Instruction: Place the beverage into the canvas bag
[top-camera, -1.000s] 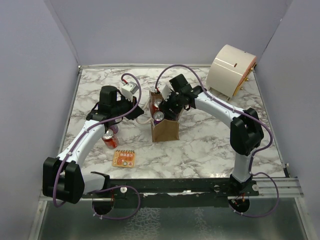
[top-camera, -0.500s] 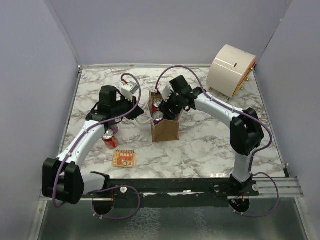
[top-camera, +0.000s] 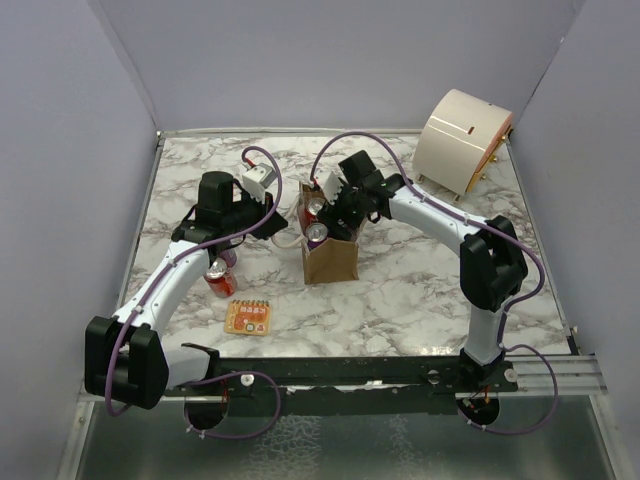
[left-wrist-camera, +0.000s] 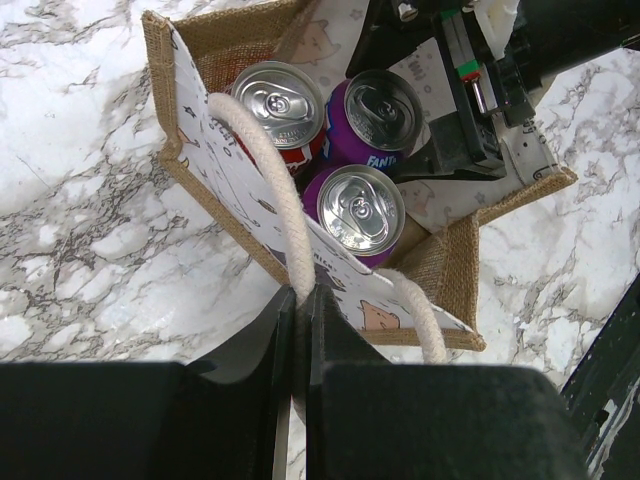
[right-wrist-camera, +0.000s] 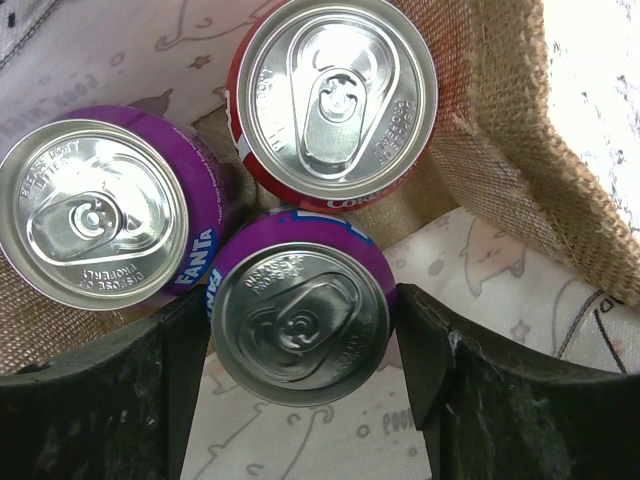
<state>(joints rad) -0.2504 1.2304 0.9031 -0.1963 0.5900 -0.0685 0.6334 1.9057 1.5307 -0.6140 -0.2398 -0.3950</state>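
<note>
The can (right-wrist-camera: 300, 322) is standing upright in the bag (right-wrist-camera: 520, 170), low in the right wrist frame, long axis pointing at the lens, between the fingers of the right gripper (right-wrist-camera: 300, 300), which are opening at both its sides. Releasing looks under way: spreading, then lifting straight up. The left gripper (left-wrist-camera: 300, 300) is pinching the cream rope handle (left-wrist-camera: 270, 170), pulling the mouth wide. Aluminium lid, purple wall; coarse burlap, printed lining; a red can (right-wrist-camera: 335, 100) and second purple can (right-wrist-camera: 100, 215) are crowding it.

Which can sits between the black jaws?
The purple aluminium can lowest in the right wrist view; the second purple can and the red can stand outside them.
</note>
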